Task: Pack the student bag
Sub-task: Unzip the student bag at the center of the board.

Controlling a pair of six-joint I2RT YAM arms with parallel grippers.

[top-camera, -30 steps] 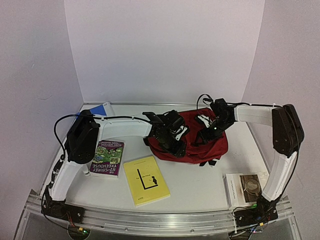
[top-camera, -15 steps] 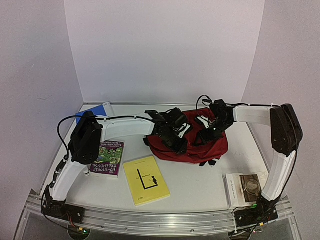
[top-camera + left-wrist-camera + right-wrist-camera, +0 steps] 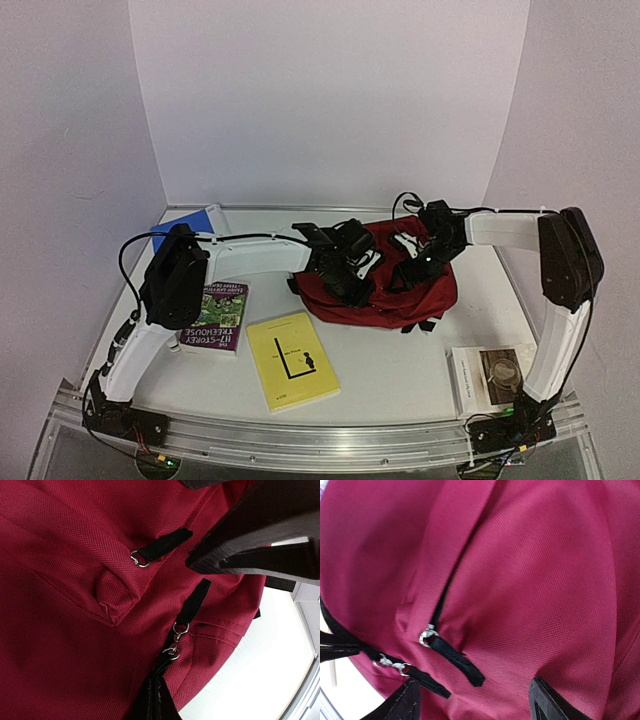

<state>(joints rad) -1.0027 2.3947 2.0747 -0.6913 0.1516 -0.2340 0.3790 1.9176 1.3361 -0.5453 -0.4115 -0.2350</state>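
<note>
The left end effector point(image 3: 152, 700) has just pinched shut on a zipper pull point(image 3: 176, 630) of the student bag point(image 3: 420, 295) lying mid-desk point(image 3: 400, 370), so unzipping can probably begin; the right end effector point(image 3: 474, 687) hovers wide open over the fabric.

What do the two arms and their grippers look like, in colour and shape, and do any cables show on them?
The left arm and the right arm both have smooth white links with bulky black joint housings. The left gripper and the right gripper are black, with matte, wedge-shaped fingers. A thin black cable loops along the left arm. No markings can be made out.
</note>
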